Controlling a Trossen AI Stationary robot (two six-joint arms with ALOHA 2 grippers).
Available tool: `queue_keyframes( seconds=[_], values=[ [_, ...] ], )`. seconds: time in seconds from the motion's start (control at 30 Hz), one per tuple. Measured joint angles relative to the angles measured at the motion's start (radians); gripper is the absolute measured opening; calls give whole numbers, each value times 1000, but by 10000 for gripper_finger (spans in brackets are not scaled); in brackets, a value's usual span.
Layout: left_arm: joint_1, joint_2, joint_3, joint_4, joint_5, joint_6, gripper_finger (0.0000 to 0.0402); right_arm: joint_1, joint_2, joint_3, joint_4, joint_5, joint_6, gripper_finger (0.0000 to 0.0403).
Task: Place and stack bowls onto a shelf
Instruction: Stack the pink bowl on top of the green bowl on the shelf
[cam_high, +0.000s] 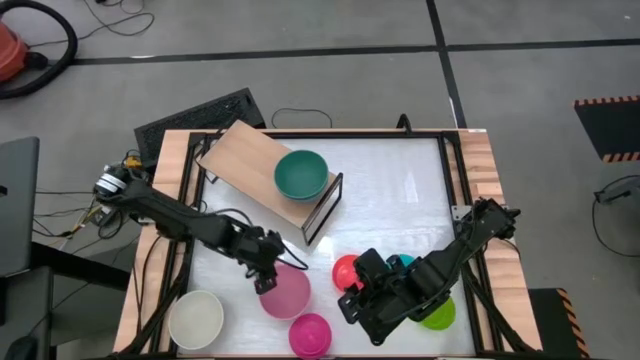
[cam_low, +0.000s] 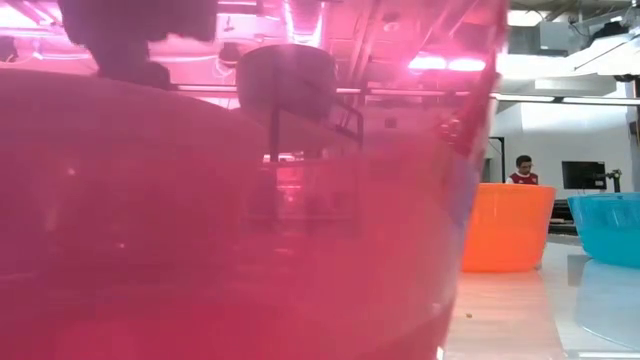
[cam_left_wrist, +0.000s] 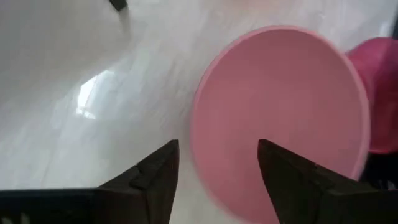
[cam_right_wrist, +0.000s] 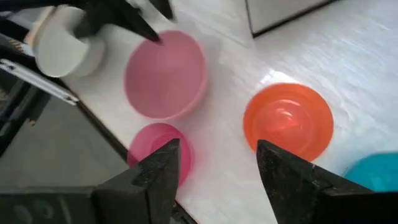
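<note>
The light pink bowl (cam_high: 287, 292) stands upright on the table and is behind the magenta bowl in the low view (cam_low: 230, 220). My left gripper (cam_high: 267, 276) hangs over its far-left rim, open. In the left wrist view (cam_left_wrist: 217, 180) one finger is over the bowl's inside and the other is outside the rim (cam_left_wrist: 198, 155). The shelf (cam_high: 250, 160) carries a dark teal-green bowl (cam_high: 301, 174). My right gripper (cam_high: 355, 300) is open (cam_right_wrist: 217, 180), above the table between the red bowl (cam_high: 346, 270) and the magenta bowl (cam_high: 310, 333). My left gripper stands astride the light pink bowl's rim (cam_left_wrist: 198, 155) from above, one finger inside and one outside. Whether either finger touches the rim cannot be told. The bowl sits flat on the table.
The white bowl (cam_high: 196, 318) sits at the near-left corner. The teal bowl (cam_high: 403, 263) and the lime green bowl (cam_high: 440, 316) lie partly under the right arm. A black slab (cam_high: 195, 115) lies behind the shelf. A person (cam_low: 522, 170) sits far off.
</note>
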Motion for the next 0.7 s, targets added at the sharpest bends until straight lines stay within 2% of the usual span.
queue_keyframes(
  seconds=[0.13,0.27,0.4,0.5,0.7],
  values=[
    [0,-135,0,-69,-33,-27,203,-33,-1,-48,38,-16,28,234],
    [-2,-281,0,-108,-64,-69,204,-105,0,-153,263,-77,-27,233],
    [-17,-417,0,-121,-128,-97,204,-174,0,-252,506,-195,-115,233],
    [-36,-502,0,-129,-195,-98,204,-213,0,-310,565,-266,-124,233],
    [-69,-617,0,-129,-279,-114,203,-256,0,-374,566,-280,-101,233]
  ],
)
